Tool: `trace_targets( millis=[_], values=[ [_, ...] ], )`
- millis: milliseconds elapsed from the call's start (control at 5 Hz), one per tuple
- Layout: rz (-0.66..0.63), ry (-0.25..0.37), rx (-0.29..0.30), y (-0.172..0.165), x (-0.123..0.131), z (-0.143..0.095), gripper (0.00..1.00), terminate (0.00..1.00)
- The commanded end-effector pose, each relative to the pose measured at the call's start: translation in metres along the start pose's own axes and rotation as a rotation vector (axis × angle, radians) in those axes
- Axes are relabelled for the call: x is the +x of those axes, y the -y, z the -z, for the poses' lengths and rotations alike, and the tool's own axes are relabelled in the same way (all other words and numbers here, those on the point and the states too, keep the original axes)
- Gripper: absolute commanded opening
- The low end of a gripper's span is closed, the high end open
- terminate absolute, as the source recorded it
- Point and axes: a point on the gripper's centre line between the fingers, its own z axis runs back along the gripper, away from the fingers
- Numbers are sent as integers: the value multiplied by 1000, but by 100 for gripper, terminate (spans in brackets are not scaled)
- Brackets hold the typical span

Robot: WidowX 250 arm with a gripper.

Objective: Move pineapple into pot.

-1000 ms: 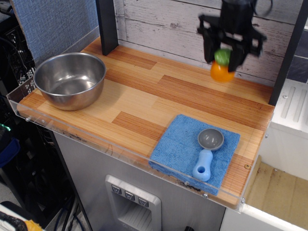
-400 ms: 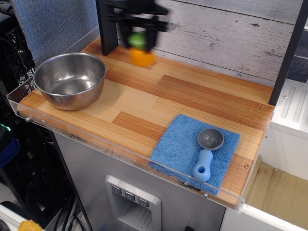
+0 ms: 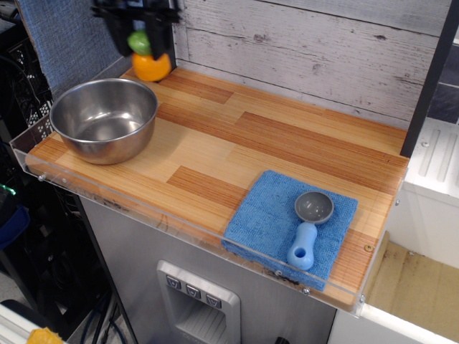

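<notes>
My gripper (image 3: 142, 41) is at the top left, raised above the counter, shut on the green top of the pineapple (image 3: 150, 64). The pineapple's orange body hangs below the fingers. It is just behind and slightly right of the far rim of the pot (image 3: 75, 143), a wide shiny steel bowl that stands empty at the left end of the counter. The upper part of the gripper is cut off by the top edge of the view.
A blue cloth (image 3: 262, 222) lies at the front right with a blue-handled grey scoop (image 3: 308, 226) on it. A dark post (image 3: 163, 57) stands right behind the gripper. A clear acrylic lip (image 3: 165, 218) runs along the counter's front and left edges.
My gripper has carried the pineapple from the far right, across the back of the counter, to the top left beside the pot. Pot, cloth and scoop have not moved.
</notes>
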Motion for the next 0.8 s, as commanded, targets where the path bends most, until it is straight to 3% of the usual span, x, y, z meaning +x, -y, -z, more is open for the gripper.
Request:
trace_targets(
  millis=[0,600],
  values=[
    [13,7,52,-13,-12,-14,0,0],
    [42,-103,126,-44,-19,27,0,0]
  ],
)
